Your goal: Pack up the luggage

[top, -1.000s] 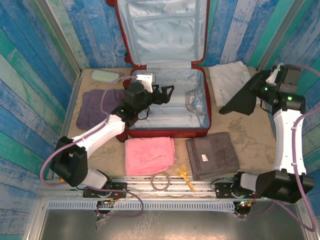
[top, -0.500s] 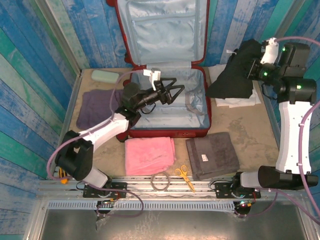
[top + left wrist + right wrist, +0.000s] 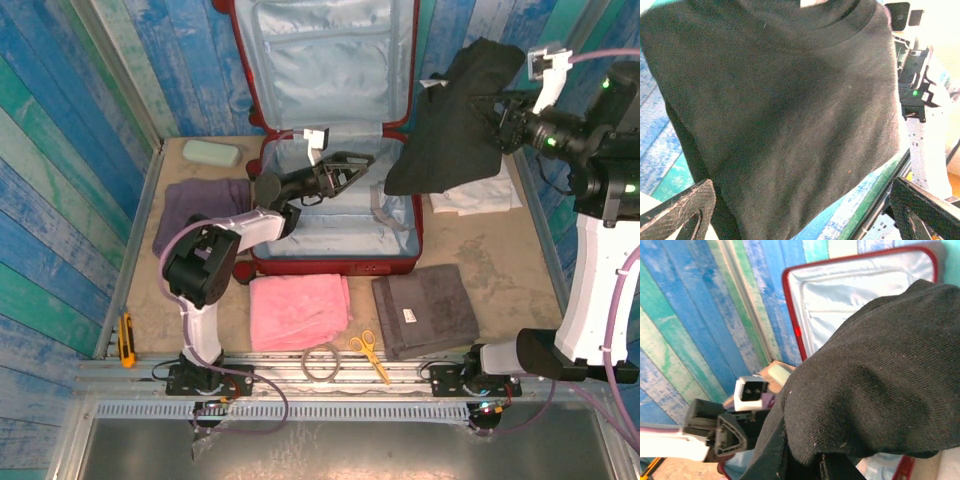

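1. The luggage (image 3: 335, 266) lies open at back-centre of the table, lid propped vs the wall. Base looks bare: lining & straps, nothing packed that I can see.
2. Right gripper (image 3: 500, 108) is clenched on a black garment (image 3: 450, 125), held up in the air just right of the lid.
3. Left gripper (image 3: 352, 173) is spread wide, holding nothing, over the base & facing the garment.
4. So, early days imo. Pink towel (image 3: 298, 308), grey towel (image 3: 425, 312), purple towel (image 3: 190, 215) & white cloth (image 3: 480, 195) all lie outside on the table.
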Controlling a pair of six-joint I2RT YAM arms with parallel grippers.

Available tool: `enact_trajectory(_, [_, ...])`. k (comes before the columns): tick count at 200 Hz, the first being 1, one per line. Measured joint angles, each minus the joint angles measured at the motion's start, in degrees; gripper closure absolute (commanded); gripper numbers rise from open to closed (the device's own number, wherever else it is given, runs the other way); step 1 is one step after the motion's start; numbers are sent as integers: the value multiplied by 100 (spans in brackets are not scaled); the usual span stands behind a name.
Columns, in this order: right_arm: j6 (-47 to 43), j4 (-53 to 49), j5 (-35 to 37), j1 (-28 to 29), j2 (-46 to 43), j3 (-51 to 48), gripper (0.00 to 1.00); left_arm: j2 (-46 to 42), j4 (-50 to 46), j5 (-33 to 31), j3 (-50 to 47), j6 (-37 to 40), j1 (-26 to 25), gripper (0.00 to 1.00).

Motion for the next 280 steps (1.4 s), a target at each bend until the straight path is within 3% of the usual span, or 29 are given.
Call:
enact_trajectory(110, [278, 763, -1357, 0, 264, 46, 99, 723, 216, 304, 1086, -986, -249, 7])
enact_trajectory(280, [732, 1930, -2181, 0, -146, -802, 100, 1307, 219, 260, 1996, -1480, -505, 6])
